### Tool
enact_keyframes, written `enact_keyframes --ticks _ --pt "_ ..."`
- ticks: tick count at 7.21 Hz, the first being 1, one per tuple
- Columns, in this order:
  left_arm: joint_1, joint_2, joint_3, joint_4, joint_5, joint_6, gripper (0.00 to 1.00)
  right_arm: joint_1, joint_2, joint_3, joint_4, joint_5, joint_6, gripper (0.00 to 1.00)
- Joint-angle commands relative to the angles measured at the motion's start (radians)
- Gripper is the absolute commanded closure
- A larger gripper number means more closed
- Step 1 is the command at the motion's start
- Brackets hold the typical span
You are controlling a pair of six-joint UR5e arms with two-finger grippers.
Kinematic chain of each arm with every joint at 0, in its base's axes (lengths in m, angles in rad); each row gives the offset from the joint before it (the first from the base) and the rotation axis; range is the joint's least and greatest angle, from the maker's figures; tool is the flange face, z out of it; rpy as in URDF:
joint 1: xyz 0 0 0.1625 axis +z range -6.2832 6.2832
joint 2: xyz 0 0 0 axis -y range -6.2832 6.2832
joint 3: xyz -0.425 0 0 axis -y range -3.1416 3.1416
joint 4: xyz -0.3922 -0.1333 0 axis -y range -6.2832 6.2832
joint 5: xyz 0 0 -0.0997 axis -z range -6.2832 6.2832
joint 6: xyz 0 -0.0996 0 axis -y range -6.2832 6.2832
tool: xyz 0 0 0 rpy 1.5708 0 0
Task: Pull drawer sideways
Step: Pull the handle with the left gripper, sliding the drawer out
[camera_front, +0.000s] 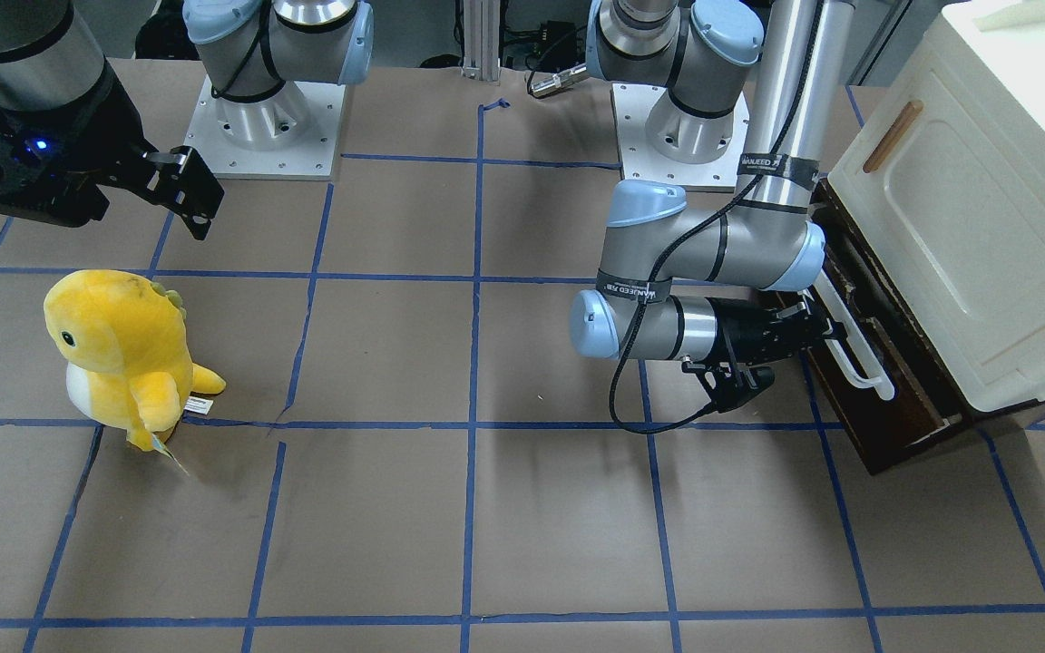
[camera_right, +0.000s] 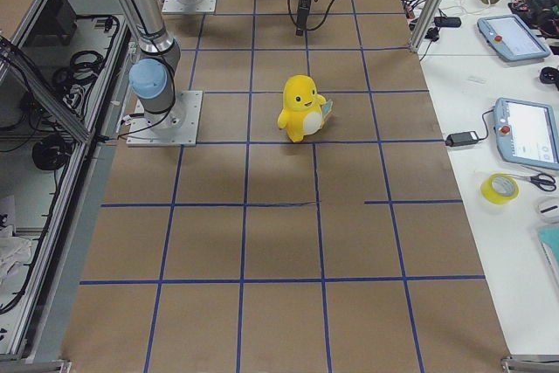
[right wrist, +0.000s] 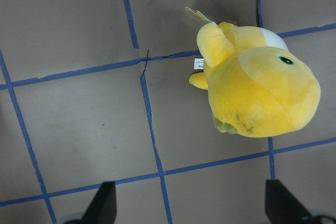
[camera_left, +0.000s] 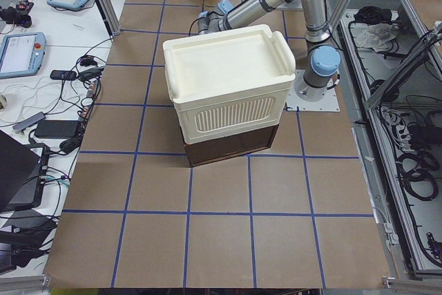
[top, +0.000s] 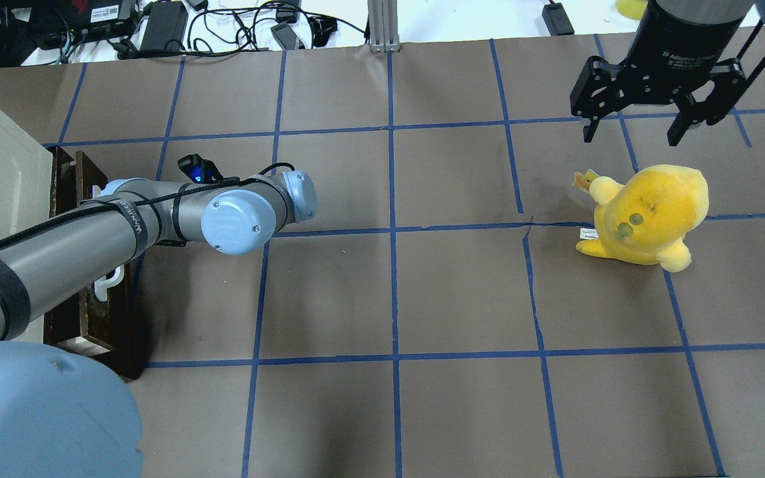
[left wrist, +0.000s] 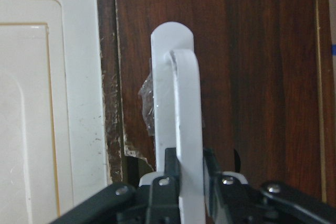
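Note:
The drawer (camera_front: 894, 417) has a dark brown wooden front and a long white bar handle (camera_front: 858, 355). It sits under the cream cabinet (camera_front: 967, 227), and its front stands a little out from the base. My left gripper (camera_front: 826, 328) reaches sideways to the handle. In the left wrist view the gripper (left wrist: 186, 184) is shut on the white handle (left wrist: 184, 103) in front of the brown drawer front (left wrist: 262, 77). In the overhead view my arm hides that gripper, and only the drawer (top: 100, 318) shows. My right gripper (top: 629, 136) is open and empty, held above the table.
A yellow plush toy (camera_front: 119, 354) stands on the brown paper table under my right gripper (right wrist: 191, 205), and it also shows in the right wrist view (right wrist: 257, 93). The cabinet door has a small wooden handle (camera_front: 892, 136). Blue tape lines grid the table.

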Motion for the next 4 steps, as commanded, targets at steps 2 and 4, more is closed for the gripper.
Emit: enact_keyframes --ticks 2,4 --pt "-0.031 -0.005 0.011 0.006 -0.024 0.007 0.83 -0.001 0.000 0.000 0.000 0.000 0.000 0.00" --pt "-0.034 -0.005 0.019 0.005 -0.036 0.007 0.83 0.001 0.000 0.000 0.000 0.000 0.000 0.00"
